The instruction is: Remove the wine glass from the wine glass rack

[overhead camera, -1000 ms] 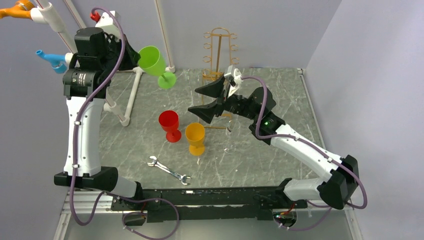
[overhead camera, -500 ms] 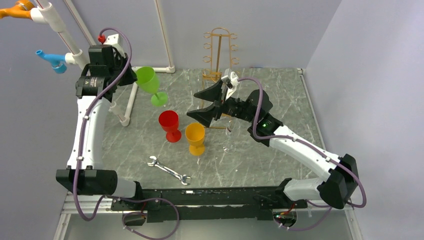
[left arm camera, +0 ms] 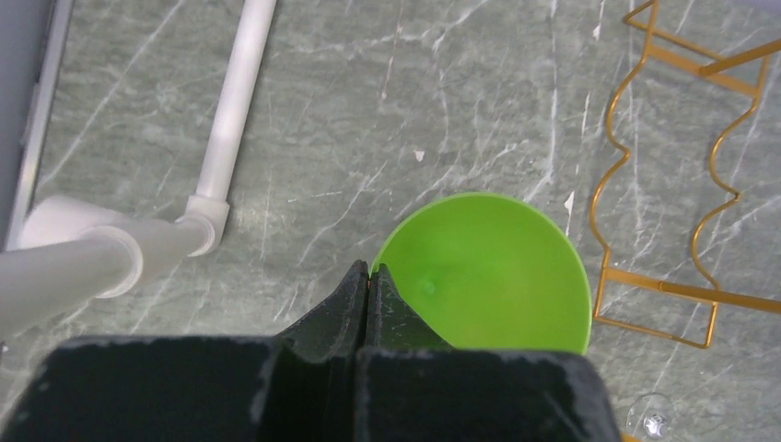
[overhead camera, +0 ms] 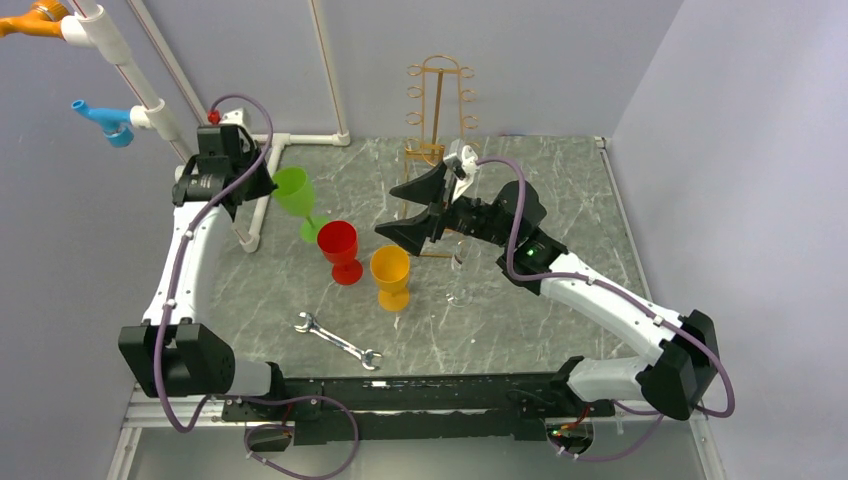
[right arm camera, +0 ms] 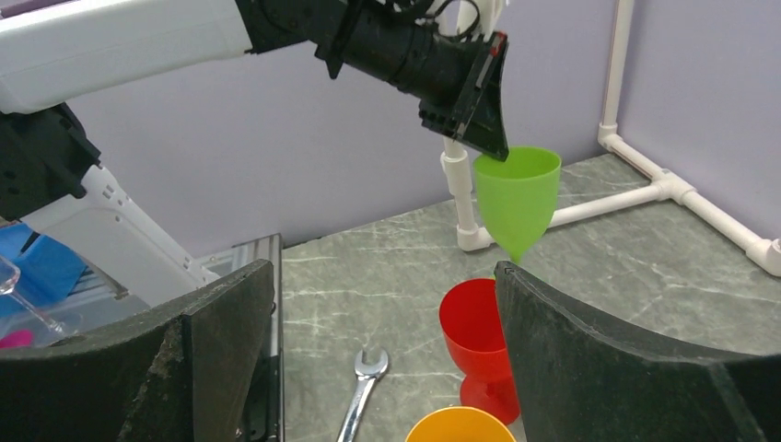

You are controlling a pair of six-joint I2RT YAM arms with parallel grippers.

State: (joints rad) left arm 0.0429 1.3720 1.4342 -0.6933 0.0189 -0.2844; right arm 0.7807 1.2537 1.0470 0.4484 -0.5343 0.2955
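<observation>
The gold wire wine glass rack (overhead camera: pixel 438 100) stands at the back of the table; its base shows in the left wrist view (left arm camera: pixel 663 184). My left gripper (overhead camera: pixel 256 186) is shut on the rim of a green wine glass (overhead camera: pixel 294 192), holding it tilted low over the table, left of the rack. In the left wrist view the shut fingertips (left arm camera: pixel 368 270) pinch the green rim (left arm camera: pixel 497 267). The glass also shows in the right wrist view (right arm camera: pixel 516 198). My right gripper (overhead camera: pixel 402 208) is open and empty in front of the rack's base, jaws wide apart (right arm camera: pixel 382 276).
A red glass (overhead camera: pixel 339 250) and an orange glass (overhead camera: pixel 390 275) stand mid-table, close to the green glass's foot. A clear glass (overhead camera: pixel 460 280) stands under the right arm. A wrench (overhead camera: pixel 338 341) lies near the front. The white pipe frame (overhead camera: pixel 262 190) is at the back left.
My left arm has brought the green glass down and forward, from high near the pipe frame to just beside the red glass. The right gripper has barely moved.
</observation>
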